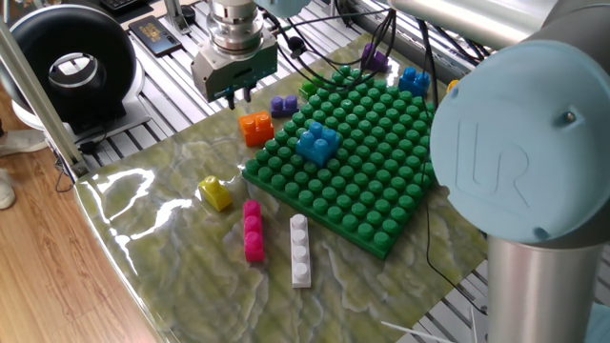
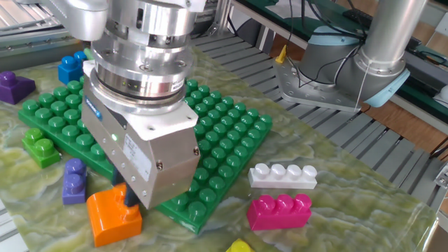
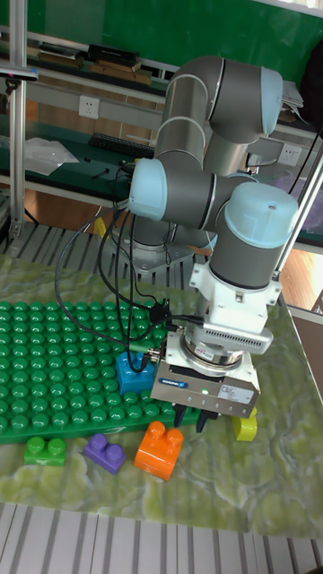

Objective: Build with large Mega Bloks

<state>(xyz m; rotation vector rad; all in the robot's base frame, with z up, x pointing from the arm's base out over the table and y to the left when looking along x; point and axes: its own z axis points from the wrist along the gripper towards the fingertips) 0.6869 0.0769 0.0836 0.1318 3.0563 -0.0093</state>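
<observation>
Tall fixed view: green marbled table cover (image 3: 269, 484), slatted metal bench (image 3: 135, 543) beneath.

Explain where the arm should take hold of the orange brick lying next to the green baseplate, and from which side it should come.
Probably from straight above. The orange brick sits flat on the table, studs up, apart from the purple brick and just off the green baseplate. The tool hovering nearby would best close on the two smooth, parallel side walls below the studs.

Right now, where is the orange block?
The orange block lies on the table just off the green baseplate's edge, beside the small purple block, with the gripper hovering close above it.
</observation>
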